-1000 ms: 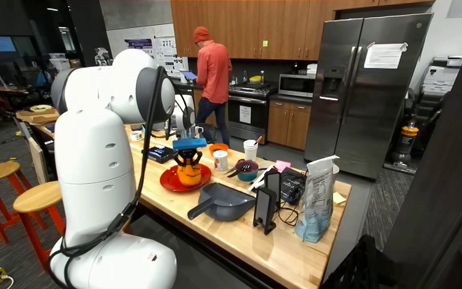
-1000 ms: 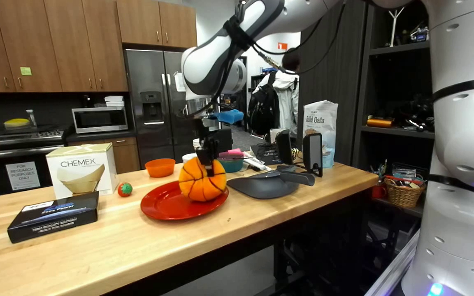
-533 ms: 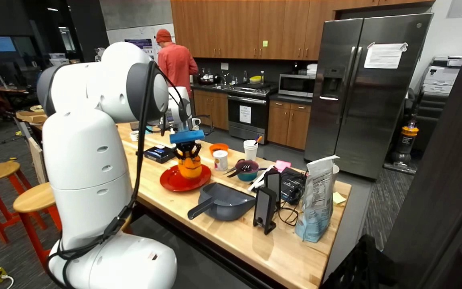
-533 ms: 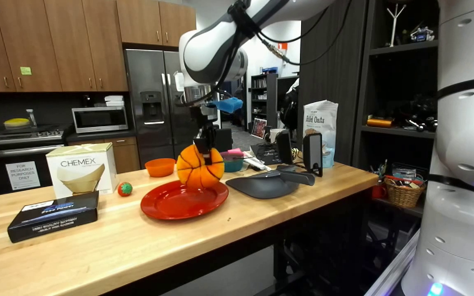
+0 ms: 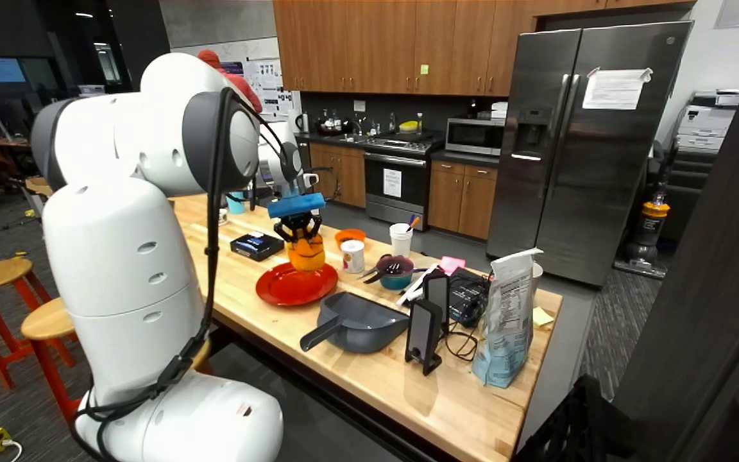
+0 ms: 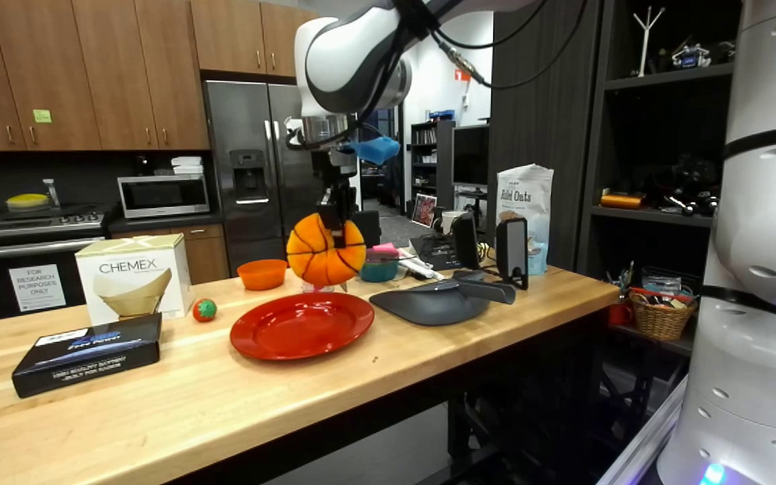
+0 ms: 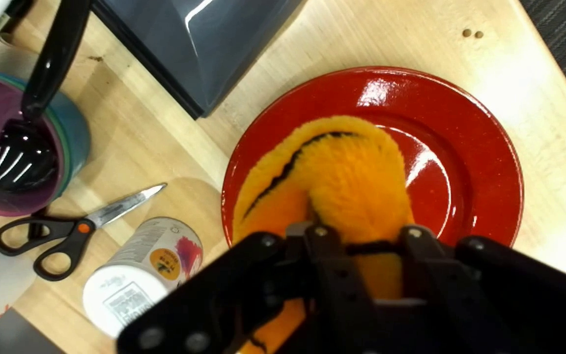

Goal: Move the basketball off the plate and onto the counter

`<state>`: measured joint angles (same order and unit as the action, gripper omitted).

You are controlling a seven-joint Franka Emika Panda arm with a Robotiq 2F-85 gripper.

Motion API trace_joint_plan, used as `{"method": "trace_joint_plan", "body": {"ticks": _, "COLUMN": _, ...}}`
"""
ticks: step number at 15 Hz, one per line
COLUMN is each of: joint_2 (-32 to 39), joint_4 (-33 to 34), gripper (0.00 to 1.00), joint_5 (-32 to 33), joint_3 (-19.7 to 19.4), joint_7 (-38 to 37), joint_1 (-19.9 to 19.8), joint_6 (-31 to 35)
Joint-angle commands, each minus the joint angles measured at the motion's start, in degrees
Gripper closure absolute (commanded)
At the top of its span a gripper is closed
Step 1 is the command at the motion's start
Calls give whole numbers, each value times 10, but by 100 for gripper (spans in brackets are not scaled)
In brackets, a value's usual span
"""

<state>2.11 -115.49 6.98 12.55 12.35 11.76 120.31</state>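
Observation:
My gripper is shut on the orange basketball (image 7: pixel 356 182), with black seam lines, squeezing its plush surface between the two fingers (image 7: pixel 366 233). In both exterior views the gripper (image 5: pixel 299 236) (image 6: pixel 338 236) points down and holds the basketball (image 5: pixel 307 254) (image 6: pixel 312 254) in the air above the far part of the red plate (image 5: pixel 280 290) (image 6: pixel 300 331). A gap shows under the ball. The plate (image 7: pixel 489 147) carries nothing else and lies flat on the light-wood counter (image 5: pixel 408 391) (image 6: pixel 226 417). In the wrist view the ball and fingers hide the plate's lower part.
A grey dustpan (image 5: pixel 366 330) lies beside the plate. A white canister (image 7: pixel 140 275), scissors (image 7: pixel 84 231) and stacked bowls (image 7: pixel 69 142) are close to the plate. An orange bowl (image 6: pixel 262 275), toy strawberry (image 6: pixel 204 310), Chemex box (image 6: pixel 135 279) and black box (image 6: pixel 91 353) stand on the counter.
My gripper has lifted the basketball from the plate, straight up and slightly toward the plate's far side. The plate has stayed in place. A person in the background has walked away.

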Motion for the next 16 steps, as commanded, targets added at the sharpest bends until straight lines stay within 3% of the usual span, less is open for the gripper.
{"method": "trace_joint_plan", "body": {"ticks": 1, "joint_2": -32, "joint_4": -14, "gripper": 95, "joint_5": 20, "joint_3": -4, "joint_7": -20, "joint_1": 0, "joint_6": -6}}
{"method": "trace_joint_plan", "body": {"ticks": 16, "joint_2": -92, "joint_4": -21, "gripper": 95, "joint_5": 36, "joint_3": -36, "joint_7": -51, "joint_1": -32, "joint_6": -13}}
